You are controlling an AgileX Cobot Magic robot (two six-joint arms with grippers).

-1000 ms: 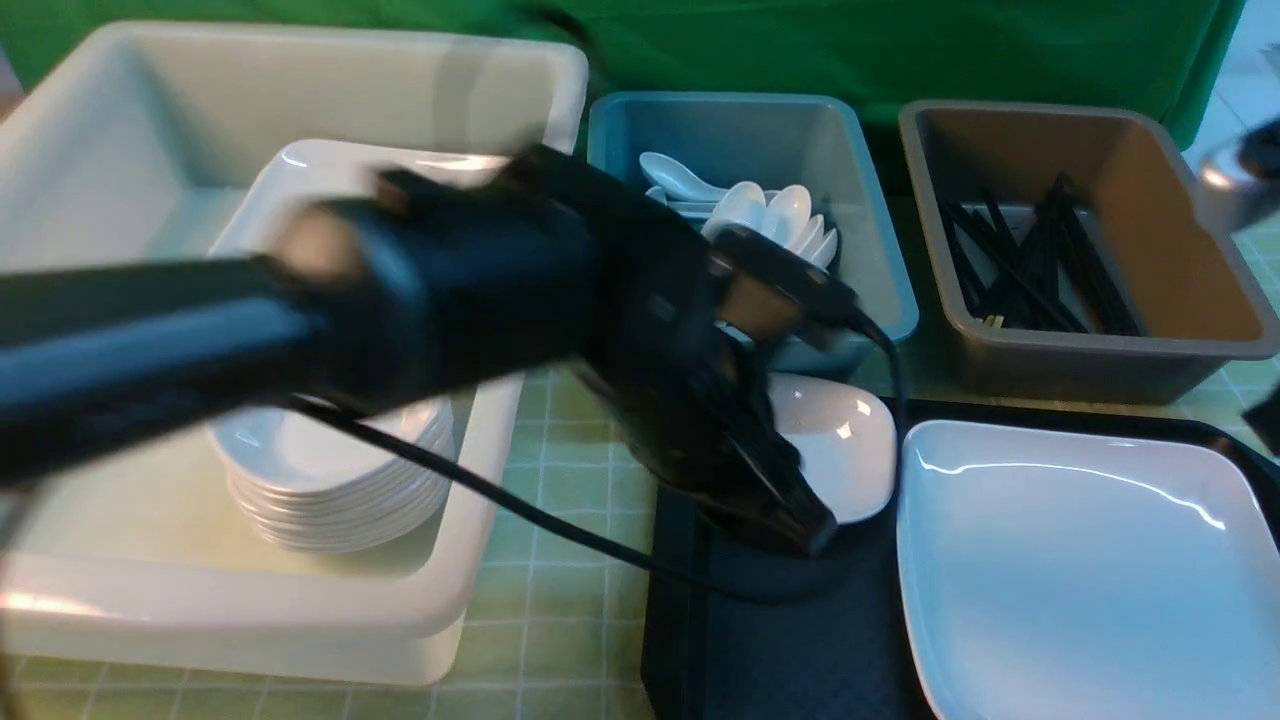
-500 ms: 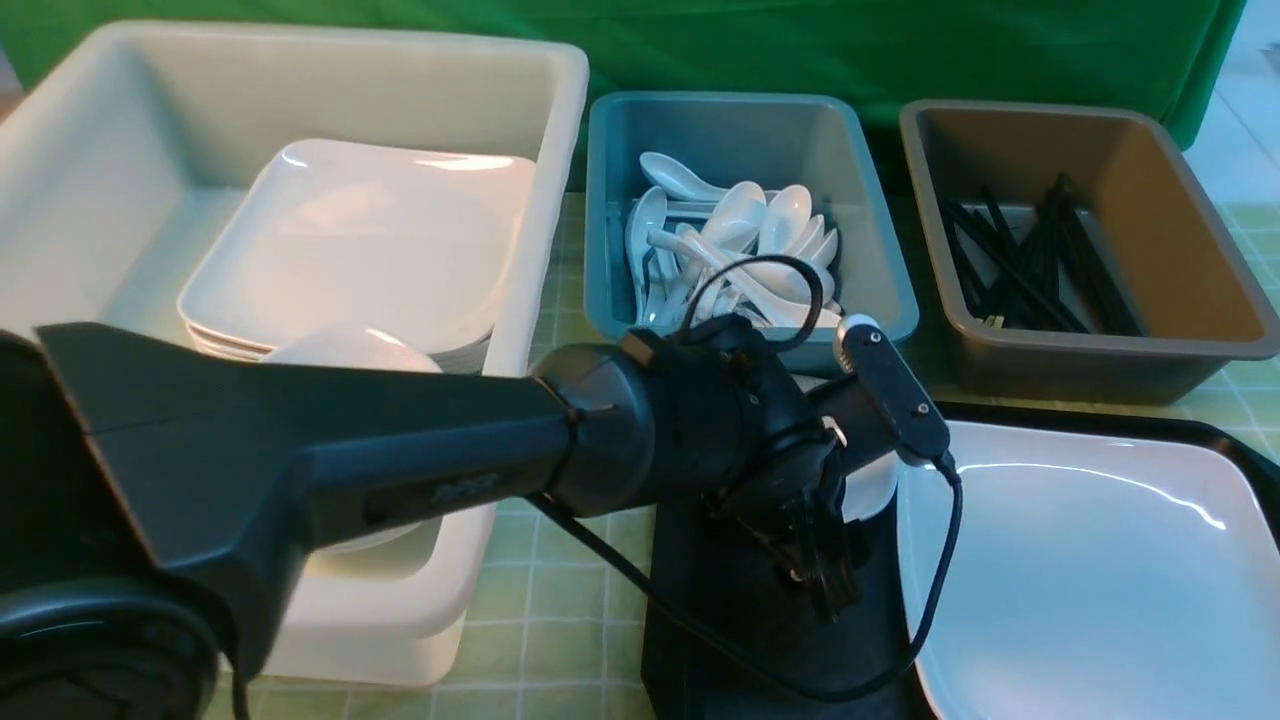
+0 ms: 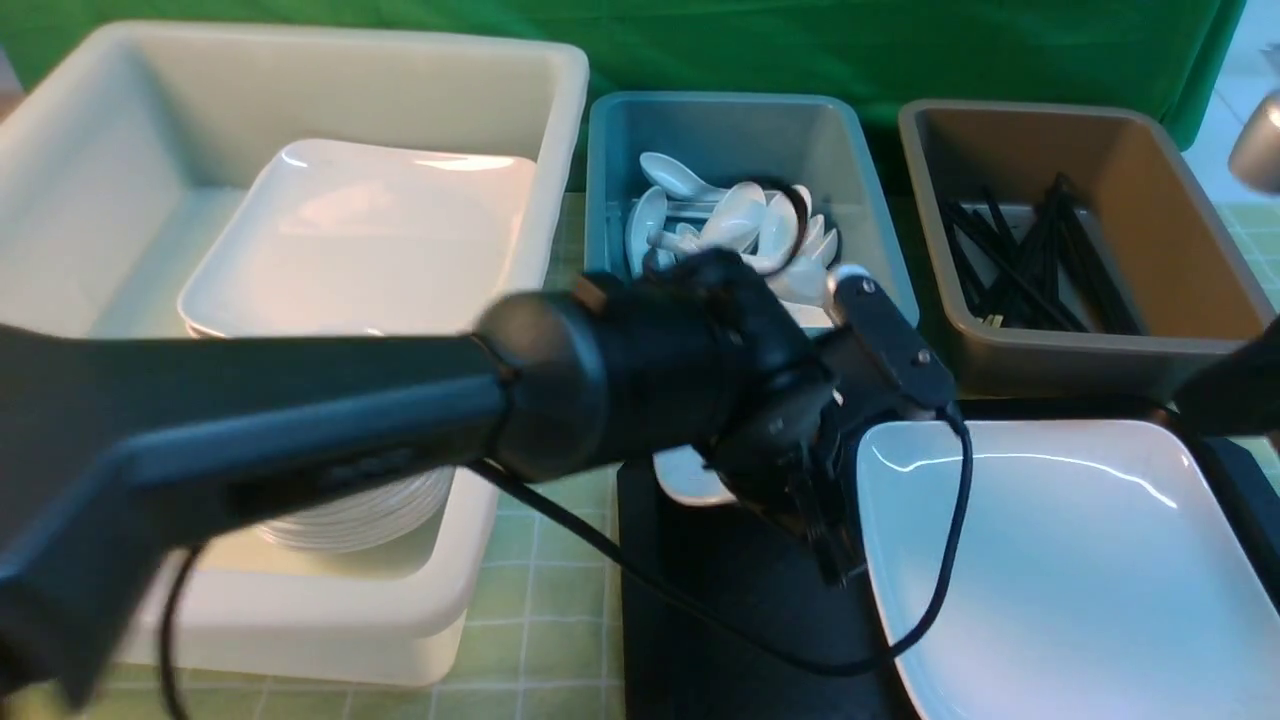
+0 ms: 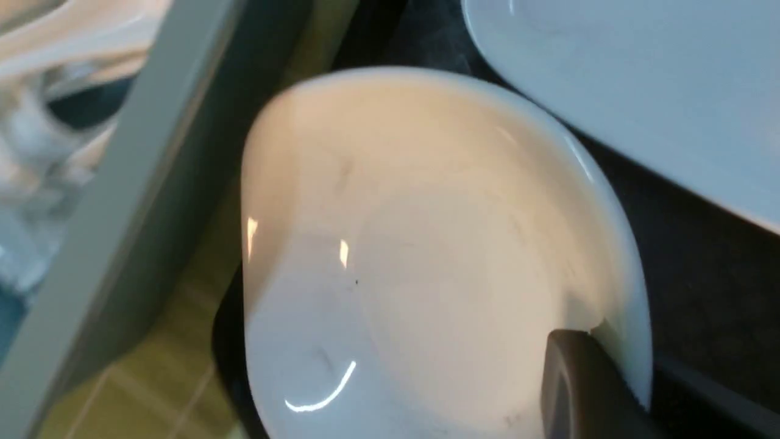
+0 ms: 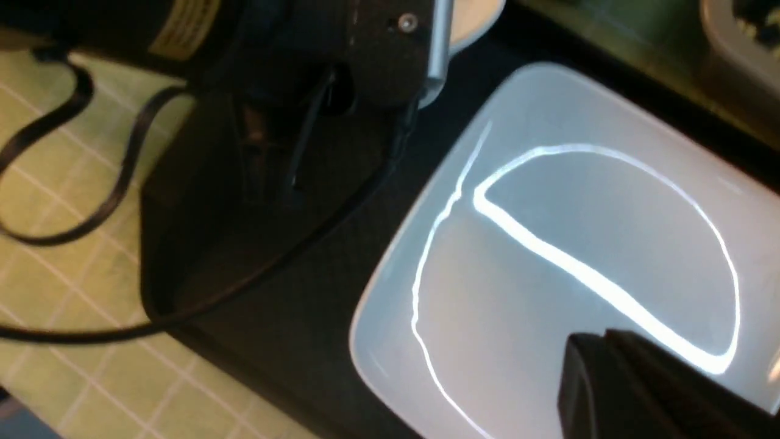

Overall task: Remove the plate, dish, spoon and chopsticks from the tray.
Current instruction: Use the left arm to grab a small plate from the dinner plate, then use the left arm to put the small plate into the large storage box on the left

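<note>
Small white dish (image 4: 414, 256) on the black tray (image 4: 701, 262), one dark finger (image 4: 579, 390) at its rim, plate (image 4: 640, 79) just beside.

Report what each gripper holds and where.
Cannot be told. The left gripper has one finger inside the rim of the dish, perhaps pinching it; the right gripper hangs over the plate, no grip visible.

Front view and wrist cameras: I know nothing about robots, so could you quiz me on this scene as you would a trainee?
1. True or false: the plate lies on the tray.
2. The blue bin holds: A spoons, B plates, C nothing.
3. Fill in: the left fingers reach the rim of the small white ____.
Key: 1 true; 2 A; 3 dish.
</note>
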